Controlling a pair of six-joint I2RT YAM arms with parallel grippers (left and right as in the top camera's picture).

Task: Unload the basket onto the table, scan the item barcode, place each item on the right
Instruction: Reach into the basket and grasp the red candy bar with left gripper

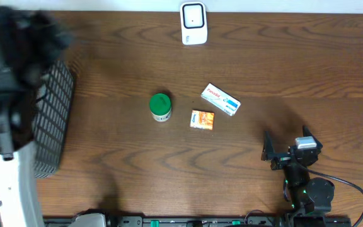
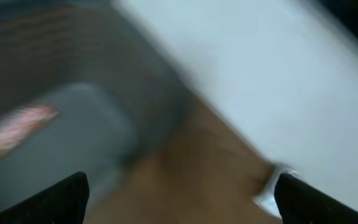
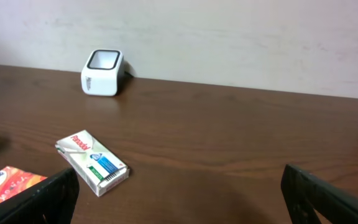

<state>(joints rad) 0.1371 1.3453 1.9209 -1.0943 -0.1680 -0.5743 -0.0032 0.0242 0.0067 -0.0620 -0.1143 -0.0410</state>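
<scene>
At the table's [image 1: 125, 183] near right, the right gripper [image 3: 180, 186] is held spread and empty, with the white carton [image 3: 92, 163] lying ahead to its left, long axis slanted across the approach. The left gripper [image 2: 179, 196], also spread and empty, is seen far off by the basket [image 1: 52, 120], so the right one is judged nearer; open wood is left up to the scanner [image 3: 102, 73].
</scene>
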